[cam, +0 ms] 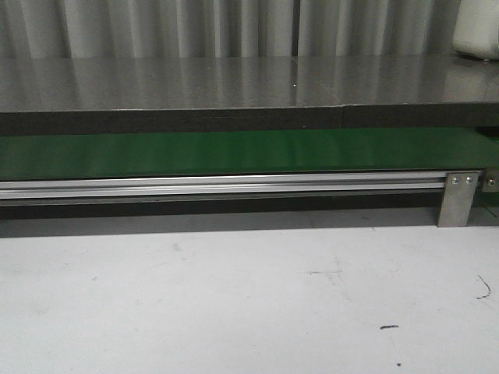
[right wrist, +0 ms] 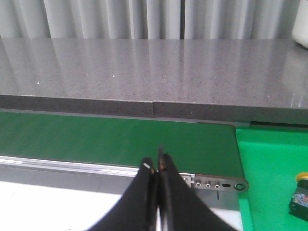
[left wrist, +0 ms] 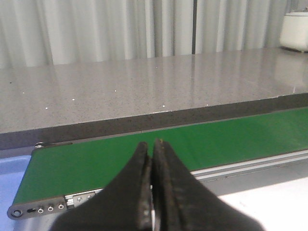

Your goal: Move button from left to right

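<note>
The button point(right wrist: 299, 200), a black boxy body with an orange cap, shows only at the edge of the right wrist view, resting on a bright green tray point(right wrist: 269, 168) just past the belt's right end. The dark green belt point(cam: 234, 153) runs across the front view and holds nothing that I can see. My left gripper point(left wrist: 150, 145) is shut and empty, in front of the belt's left end point(left wrist: 72, 166). My right gripper point(right wrist: 156, 163) is shut and empty, in front of the belt's right end point(right wrist: 144, 139), apart from the button. Neither gripper shows in the front view.
A grey stone counter point(cam: 234, 82) runs behind the belt, with a white appliance point(cam: 477, 27) at its far right. An aluminium rail point(cam: 218, 185) and a metal bracket point(cam: 458, 199) front the belt. A white tabletop point(cam: 234, 304) lies nearest. A blue surface point(left wrist: 9, 178) lies beyond the belt's left end.
</note>
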Available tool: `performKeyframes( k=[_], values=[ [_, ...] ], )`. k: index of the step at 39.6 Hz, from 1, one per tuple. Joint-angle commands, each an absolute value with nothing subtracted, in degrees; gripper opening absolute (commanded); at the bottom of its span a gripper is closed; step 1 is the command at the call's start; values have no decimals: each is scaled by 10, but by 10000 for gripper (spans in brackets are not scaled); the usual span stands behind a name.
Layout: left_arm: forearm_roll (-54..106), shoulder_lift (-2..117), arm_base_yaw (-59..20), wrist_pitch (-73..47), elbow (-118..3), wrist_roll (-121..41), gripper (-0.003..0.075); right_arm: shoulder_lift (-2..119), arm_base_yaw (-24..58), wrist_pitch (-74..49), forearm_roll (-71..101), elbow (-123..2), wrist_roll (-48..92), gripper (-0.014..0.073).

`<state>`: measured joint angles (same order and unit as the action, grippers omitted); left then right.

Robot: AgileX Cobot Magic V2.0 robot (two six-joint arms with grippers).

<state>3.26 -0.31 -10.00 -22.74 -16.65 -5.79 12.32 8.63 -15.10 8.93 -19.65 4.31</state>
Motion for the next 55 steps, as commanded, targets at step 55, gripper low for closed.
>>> performKeyframes(
  k=[55],
  values=[
    [24,-13,25,-53,22,-51,-21,128,86,-110,89,-211,47,-69]
  ],
)
